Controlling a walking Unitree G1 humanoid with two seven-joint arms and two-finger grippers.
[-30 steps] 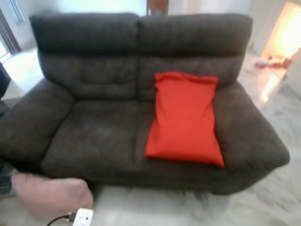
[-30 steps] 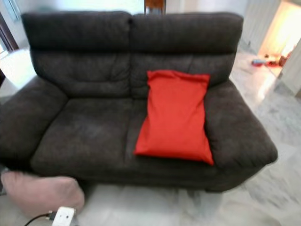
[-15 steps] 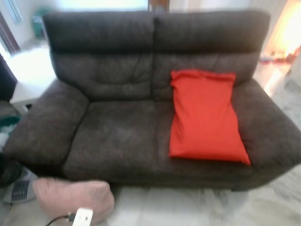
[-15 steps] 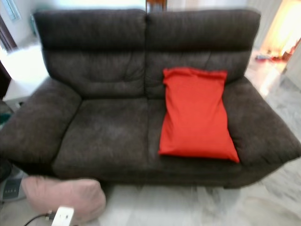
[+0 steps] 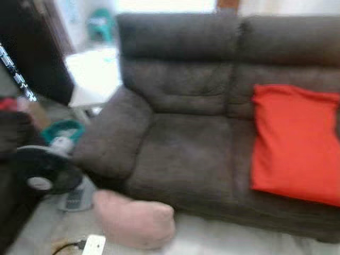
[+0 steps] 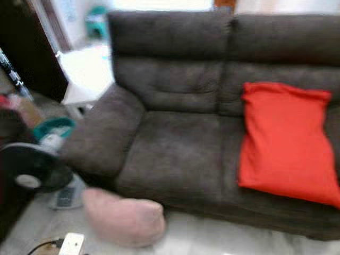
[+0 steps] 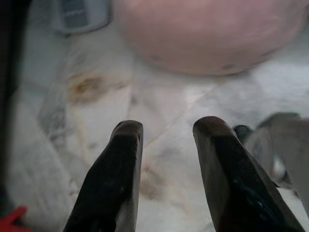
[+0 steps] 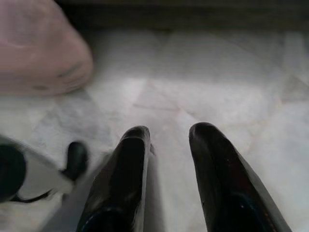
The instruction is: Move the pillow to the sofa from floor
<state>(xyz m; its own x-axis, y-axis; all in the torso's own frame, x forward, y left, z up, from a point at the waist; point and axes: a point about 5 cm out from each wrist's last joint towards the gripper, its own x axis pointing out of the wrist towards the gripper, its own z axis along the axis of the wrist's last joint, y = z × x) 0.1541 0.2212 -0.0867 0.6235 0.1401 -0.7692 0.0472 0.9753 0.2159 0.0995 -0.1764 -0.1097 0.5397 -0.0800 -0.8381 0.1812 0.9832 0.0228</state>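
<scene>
Left eye view shows a dark brown sofa [image 5: 186,138] as the landmark. A pink pillow [image 5: 135,219] lies on the pale marble floor [image 7: 159,116], touching the sofa's front below its left armrest. A red cushion [image 5: 295,143] leans against the sofa's backrest on the right-hand seat. A black fan [image 5: 42,172] stands on the floor beside the sofa's left armrest. Left claw [image 7: 166,130] hangs above the floor near the pink pillow, fingers spread and holding nothing. Right claw [image 8: 166,133] hangs above the floor in front of the sofa, fingers likewise spread, the pillow off to one side.
</scene>
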